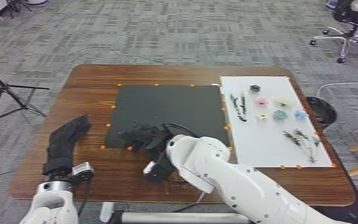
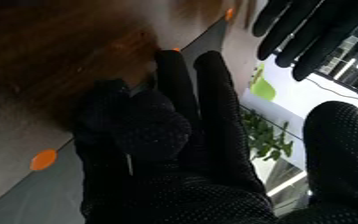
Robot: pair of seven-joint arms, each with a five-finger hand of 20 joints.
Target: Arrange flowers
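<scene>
- Location: flower heads lie well apart from my hands, on the white board (image 1: 254, 145), at the right of the table (image 1: 180, 72). I record the pink head (image 1: 262, 102), the teal head (image 1: 279, 115) and the dark head (image 1: 254, 88).
- Also on that board: dark stems (image 1: 238, 107) and leafy sprigs (image 1: 305, 144), none of them in a vase.
- Right hand (image 2: 193, 185): over the near part of the black mat (image 1: 167, 105). Some of my fingers are straight and side by side, others loosely bent, thumb standing apart. I find nothing clamped, though black glove against shadow makes this a fair reading, not a certain one.
- Left hand (image 1: 67, 140): at the left of the mat, fingers extended, gripping nothing.
- Handling, my judgement: very light throughout. Heads look soft and easily crushed; stems probably springy, thin enough to roll or slip in gloved fingers.
- Recommended hold: a light pinch on the stem, just below any bloom or leaves; for a loose head, its base, never the petals.
- Labels: I can read no brand or writing on the flowers.
</scene>
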